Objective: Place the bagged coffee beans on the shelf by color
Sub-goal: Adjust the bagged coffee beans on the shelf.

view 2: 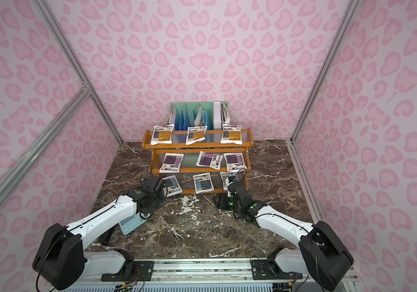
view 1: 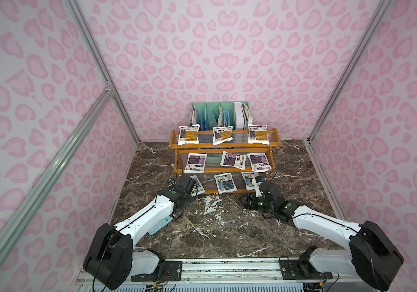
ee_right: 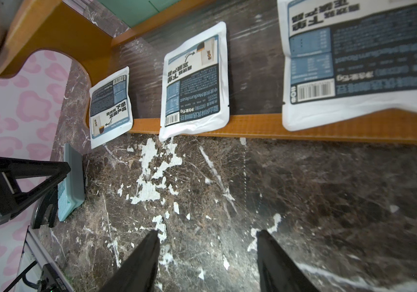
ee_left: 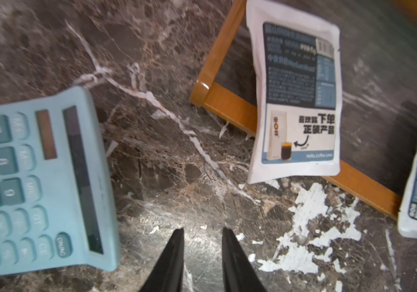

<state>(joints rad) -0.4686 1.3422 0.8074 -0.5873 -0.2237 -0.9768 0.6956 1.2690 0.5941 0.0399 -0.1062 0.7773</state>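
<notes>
Clock hours follow the top views, with twelve toward the far wall. The left gripper has its fingers parted a little, with only the bare marble table between them; it pinches nothing. Toward one o'clock of it lies the left grey-blue pouch. It sits label up at the left end of the bottom tier of the shelf, its near edge lapping over the front rail. Toward seven o'clock a light-blue calculator lies flat on the table, partly under the left forearm in both top views.

The right gripper is partly open over bare table and holds nothing. At twelve o'clock of it, just beyond, is the right grey-blue pouch. The middle grey-blue pouch sits toward ten o'clock, and both overhang the front rail.

The shelf stands at the twelve o'clock side of the table with all nine pouches on it. Three purple pouches fill the middle tier, the centre one skewed. Three orange pouches occupy the top tier. Behind the shelf, at twelve o'clock, a mint-green file organizer stands against the wall.
</notes>
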